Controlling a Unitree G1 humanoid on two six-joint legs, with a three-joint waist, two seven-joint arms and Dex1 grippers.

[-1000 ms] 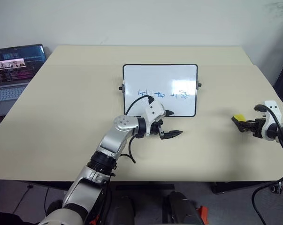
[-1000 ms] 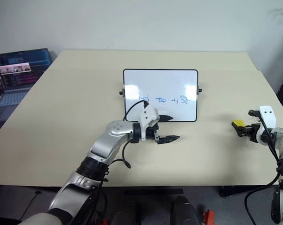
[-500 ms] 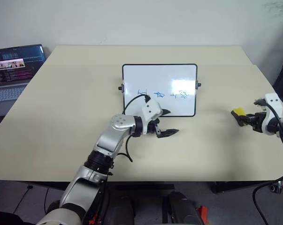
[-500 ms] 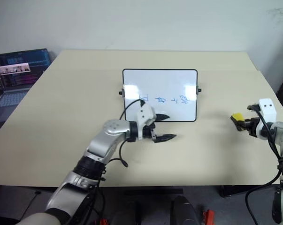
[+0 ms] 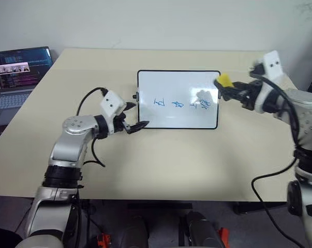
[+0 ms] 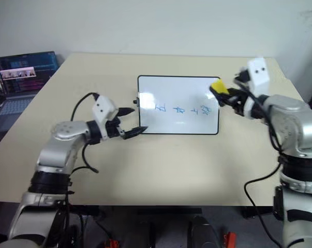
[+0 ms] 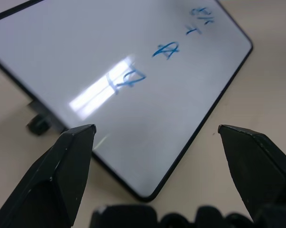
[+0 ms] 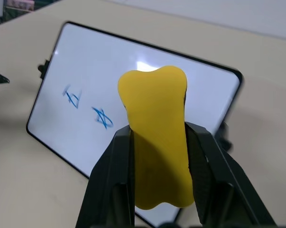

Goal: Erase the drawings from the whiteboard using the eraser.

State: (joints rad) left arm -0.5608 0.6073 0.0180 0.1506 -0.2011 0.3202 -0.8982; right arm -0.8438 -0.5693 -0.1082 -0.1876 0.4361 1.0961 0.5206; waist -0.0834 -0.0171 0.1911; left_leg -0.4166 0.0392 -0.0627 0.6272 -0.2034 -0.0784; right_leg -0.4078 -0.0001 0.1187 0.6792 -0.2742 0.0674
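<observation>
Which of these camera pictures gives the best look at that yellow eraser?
The right wrist view: the eraser looms close and large there, clamped between the right gripper's two black fingers, above the whiteboard. In both eye views it is just a small yellow spot at the board's right upper corner.

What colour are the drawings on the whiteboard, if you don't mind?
Blue; the drawings show best in the left wrist view.
</observation>
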